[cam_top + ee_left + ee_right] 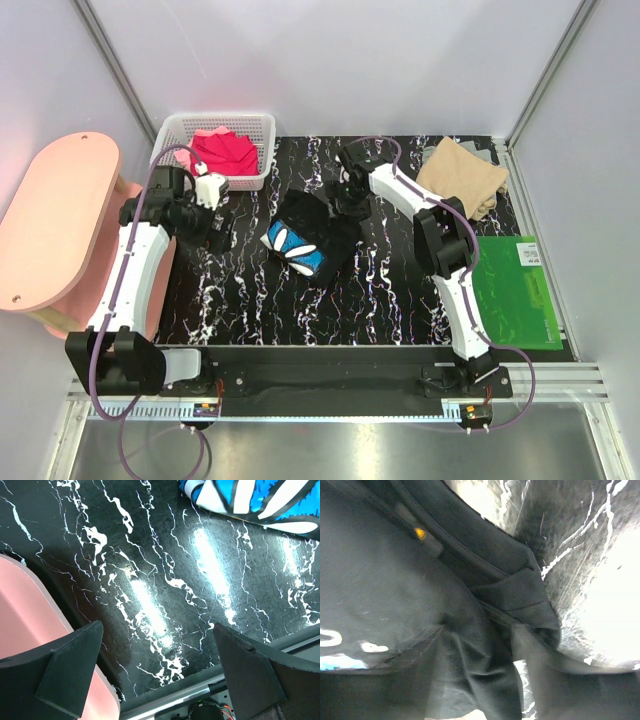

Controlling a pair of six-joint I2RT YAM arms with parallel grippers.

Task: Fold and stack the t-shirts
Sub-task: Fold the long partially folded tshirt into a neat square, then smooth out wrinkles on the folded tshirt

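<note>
A black t-shirt (pixel 310 235) with a blue-and-white print lies crumpled in the middle of the table. Its print (pixel 250 500) shows at the top of the left wrist view. My right gripper (pixel 350 200) sits low over the shirt's far right part. In the right wrist view black fabric (pixel 395 580) fills the frame, and a blurred finger (pixel 545 655) stands apart from the bunched fold, with a sliver of table between them. My left gripper (pixel 213 228) (pixel 157 630) hangs open over bare table, left of the shirt. A tan t-shirt (pixel 462 178) lies folded at the back right.
A white mesh basket (pixel 215 120) at the back left holds a red t-shirt (pixel 225 152) and a pink one (pixel 186 156). A green board (pixel 515 295) lies at the right edge. A pink stool (pixel 55 225) (pixel 30 625) stands beside the table's left side.
</note>
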